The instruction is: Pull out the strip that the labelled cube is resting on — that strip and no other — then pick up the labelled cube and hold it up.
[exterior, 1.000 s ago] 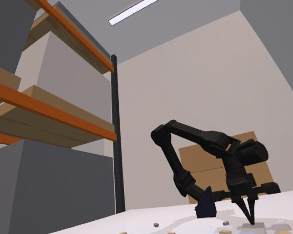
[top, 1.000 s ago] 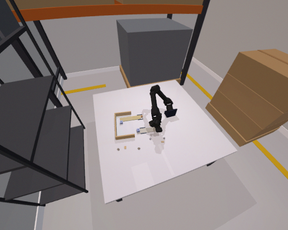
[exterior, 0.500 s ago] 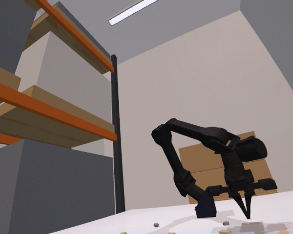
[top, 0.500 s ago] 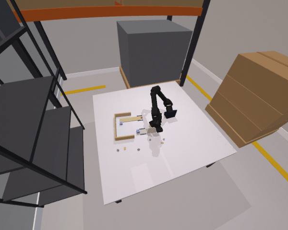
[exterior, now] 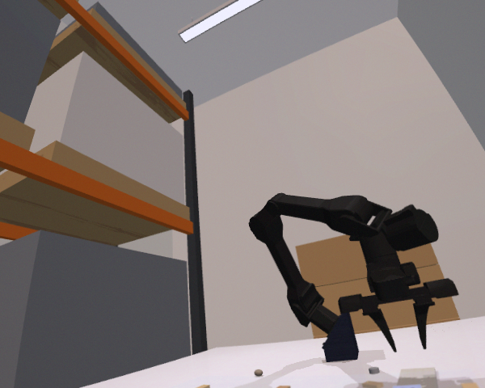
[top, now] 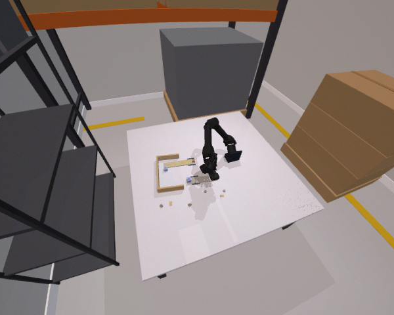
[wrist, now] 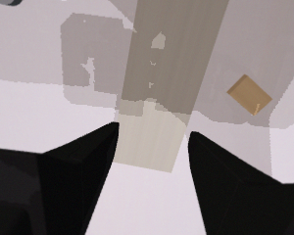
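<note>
From here, with the gripper [top: 215, 176] [exterior: 410, 349] [wrist: 154, 133] released above the pale strip [top: 203, 179] [exterior: 417, 376] [wrist: 149, 134], I'd lift straight up before swinging over to the blue cube [top: 188, 179] near the tray's [top: 170, 188] open side.

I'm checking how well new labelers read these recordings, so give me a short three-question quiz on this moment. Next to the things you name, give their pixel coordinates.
1. True or false: the gripper [top: 215, 176] [exterior: 410, 349] [wrist: 154, 133] is holding a cube.
2. Multiple choice: what colour is the strip that reaches inside the wooden frame [top: 157, 174]? A) red B) yellow C) green
3. Fill in the blank: in the wrist view, the small tan block [wrist: 250, 95] lies to the ____ of the pale strip [wrist: 149, 142].

Key: 1 false; 2 B; 3 right
</note>
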Available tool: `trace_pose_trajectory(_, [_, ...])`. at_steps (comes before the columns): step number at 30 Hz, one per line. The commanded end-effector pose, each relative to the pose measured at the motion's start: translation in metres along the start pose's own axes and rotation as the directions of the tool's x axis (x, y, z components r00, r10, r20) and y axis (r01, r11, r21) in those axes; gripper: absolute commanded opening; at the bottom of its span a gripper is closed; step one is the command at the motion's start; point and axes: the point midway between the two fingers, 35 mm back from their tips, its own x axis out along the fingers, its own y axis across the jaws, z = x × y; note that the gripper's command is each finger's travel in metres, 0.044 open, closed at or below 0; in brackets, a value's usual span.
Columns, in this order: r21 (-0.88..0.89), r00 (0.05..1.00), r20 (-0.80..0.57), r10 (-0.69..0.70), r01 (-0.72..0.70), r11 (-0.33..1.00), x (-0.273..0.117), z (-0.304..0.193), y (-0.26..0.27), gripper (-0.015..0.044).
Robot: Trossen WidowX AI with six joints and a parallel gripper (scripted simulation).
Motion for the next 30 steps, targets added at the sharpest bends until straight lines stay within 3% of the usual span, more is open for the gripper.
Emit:
trace_pose_trajectory(1, [-0.007, 1.0, 0.002, -0.001, 0.001, 1.0, -0.002, 0.016, -0.002, 0.0315])
trace_pose_trajectory(6, [-0.006, 1.0, 0.003, -0.001, 0.001, 1.0, -0.004, 0.031, -0.003, 0.044])
trace_pose_trajectory(30, [-0.004, 1.0, 0.005, -0.002, 0.002, 1.0, -0.015, 0.106, -0.01, 0.044])
